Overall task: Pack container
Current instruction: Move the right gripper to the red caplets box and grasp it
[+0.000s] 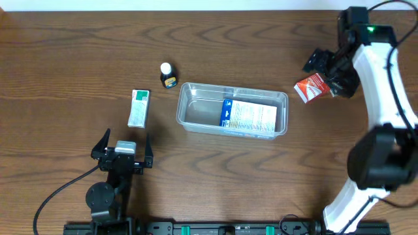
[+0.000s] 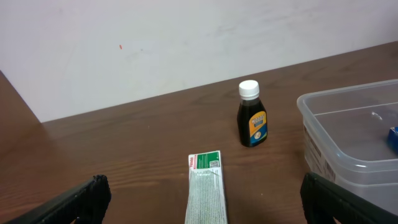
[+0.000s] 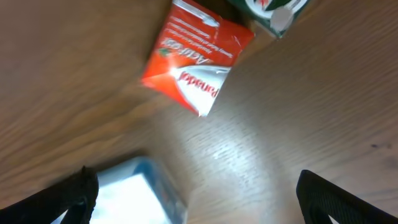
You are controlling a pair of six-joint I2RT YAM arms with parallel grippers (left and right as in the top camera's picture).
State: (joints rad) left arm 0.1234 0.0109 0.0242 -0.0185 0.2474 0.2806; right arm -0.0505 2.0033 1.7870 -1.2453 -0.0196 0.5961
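Fingers of right gripper [image 3: 199, 205] stood wide, empty, near red sachet [image 3: 196, 59] right of container [image 1: 185, 108]; left gripper [image 1: 122, 151] likewise wide, empty, left of container. Step needed: centre jaws over sachet, pinch across narrow side, carry to container's free left end.

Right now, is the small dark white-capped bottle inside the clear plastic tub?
No, the small dark bottle stands on the wooden table, outside the clear plastic tub.
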